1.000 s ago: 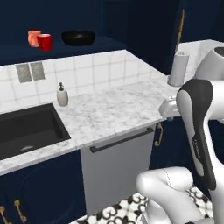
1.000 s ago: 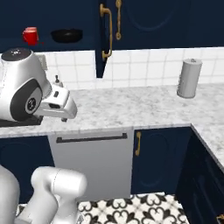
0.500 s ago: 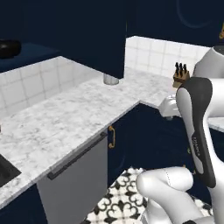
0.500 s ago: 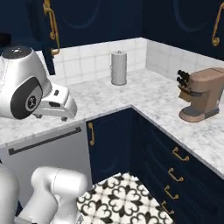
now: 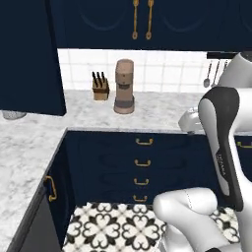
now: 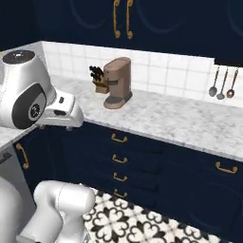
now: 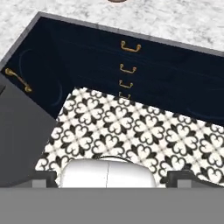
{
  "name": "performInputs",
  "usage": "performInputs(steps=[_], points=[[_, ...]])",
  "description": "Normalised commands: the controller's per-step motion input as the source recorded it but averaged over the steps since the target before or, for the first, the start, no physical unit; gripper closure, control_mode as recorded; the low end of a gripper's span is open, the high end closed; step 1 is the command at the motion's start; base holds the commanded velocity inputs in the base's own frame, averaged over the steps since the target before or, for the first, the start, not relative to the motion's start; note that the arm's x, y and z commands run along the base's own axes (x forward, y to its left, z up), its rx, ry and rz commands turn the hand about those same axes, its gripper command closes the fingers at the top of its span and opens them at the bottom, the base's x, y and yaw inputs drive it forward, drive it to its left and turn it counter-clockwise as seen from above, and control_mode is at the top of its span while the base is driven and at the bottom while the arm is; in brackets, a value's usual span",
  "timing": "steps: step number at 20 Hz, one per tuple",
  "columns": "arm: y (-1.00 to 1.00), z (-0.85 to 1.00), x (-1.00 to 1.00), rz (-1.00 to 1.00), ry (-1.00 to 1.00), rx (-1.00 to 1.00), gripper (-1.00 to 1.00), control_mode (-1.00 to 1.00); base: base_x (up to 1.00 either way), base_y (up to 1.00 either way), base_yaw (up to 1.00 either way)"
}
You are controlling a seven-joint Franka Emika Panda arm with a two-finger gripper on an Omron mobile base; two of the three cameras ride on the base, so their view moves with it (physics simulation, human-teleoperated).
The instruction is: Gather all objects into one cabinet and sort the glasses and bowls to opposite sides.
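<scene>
Worktop [image 5: 157,112] runs along the far wall, above a column of drawers [image 5: 141,170]. On it: knife block [image 5: 100,86] just left of the coffee machine [image 5: 124,87], near the wall. Utensils [image 6: 222,83] hang on the wall far right. Wall cabinets [image 5: 142,22] above. Patterned floor [image 7: 131,127] in front of the drawers.

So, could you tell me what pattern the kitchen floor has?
Black-and-white ornamental tile floor, clearest in the hand view.

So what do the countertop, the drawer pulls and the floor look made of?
Countertop: polished-looking marble or a look-alike, white with grey veining. Drawer pulls: brass-like metal, going by the warm gold colour. Floor: probably patterned tile, a repeating black-and-white floral motif in squares.
</scene>
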Motion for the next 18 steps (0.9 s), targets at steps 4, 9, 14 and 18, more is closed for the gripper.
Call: performInputs(steps=[4,9,14,18], points=[[0.00,0.00,0.00,0.00,0.00,0.00,-1.00,1.00,0.00,-0.06,-0.88],[0.00,0.00,0.00,0.00,0.00,0.00,-1.00,1.00,0.00,-0.09,-0.76],[0.00,0.00,0.00,0.00,0.00,0.00,-1.00,1.00,0.00,-0.17,-0.76],[0.00,0.00,0.00,0.00,0.00,0.00,-1.00,1.00,0.04,-0.07,-0.70]])
